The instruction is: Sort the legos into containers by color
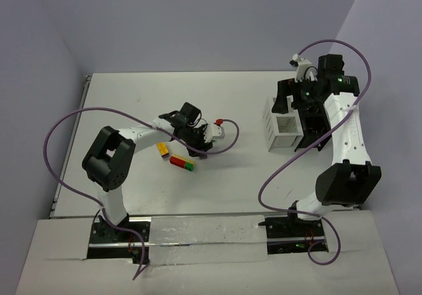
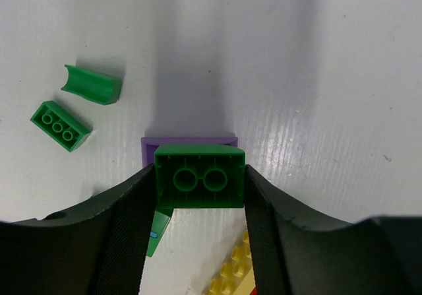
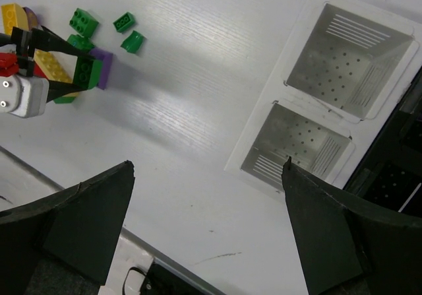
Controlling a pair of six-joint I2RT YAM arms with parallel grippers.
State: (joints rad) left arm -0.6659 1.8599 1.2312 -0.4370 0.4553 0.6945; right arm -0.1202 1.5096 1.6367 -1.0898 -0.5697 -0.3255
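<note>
My left gripper is closing on a green brick, seen from its hollow underside. A purple brick lies right behind it; I cannot tell whether they are joined. A green brick, a curved green piece and a yellow brick lie loose. In the top view the left gripper is beside a yellow brick and a red-and-green piece. My right gripper is open and empty, high above the white slatted box, whose two visible compartments are empty.
The white box stands at the right with the black tray beside it, under the right arm. The black tray shows at the right edge of the right wrist view. A purple cable loops over the table near the left gripper.
</note>
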